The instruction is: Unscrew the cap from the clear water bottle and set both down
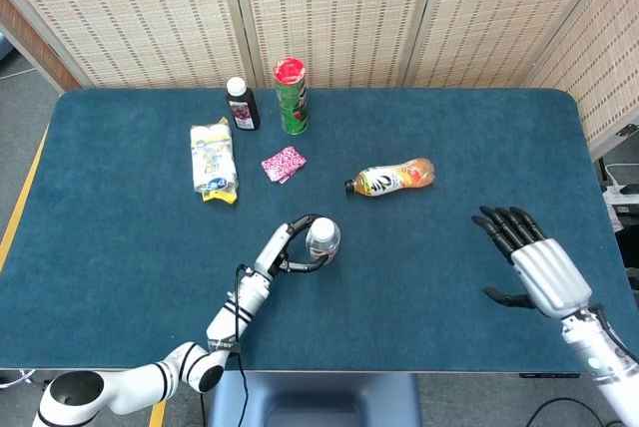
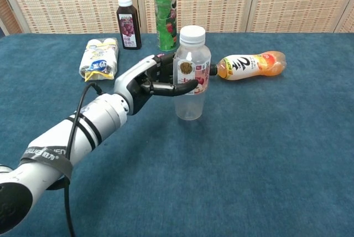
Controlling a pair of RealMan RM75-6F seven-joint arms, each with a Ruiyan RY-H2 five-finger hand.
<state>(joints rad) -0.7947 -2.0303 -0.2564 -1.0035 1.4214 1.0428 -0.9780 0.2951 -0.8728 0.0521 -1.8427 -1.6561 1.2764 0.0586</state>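
Altogether three bottles, clear water bottle (image 2: 192,76) in left hand (image 2: 149,82), one can (image 2: 167,14)

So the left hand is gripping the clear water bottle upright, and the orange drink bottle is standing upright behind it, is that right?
Not quite: the left hand does grip the clear water bottle upright, but the orange drink bottle is lying on its side, as the chest view shows.

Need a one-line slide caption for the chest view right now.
Left hand grips the upright, capped clear water bottle just above the blue table; orange drink bottle lies behind.
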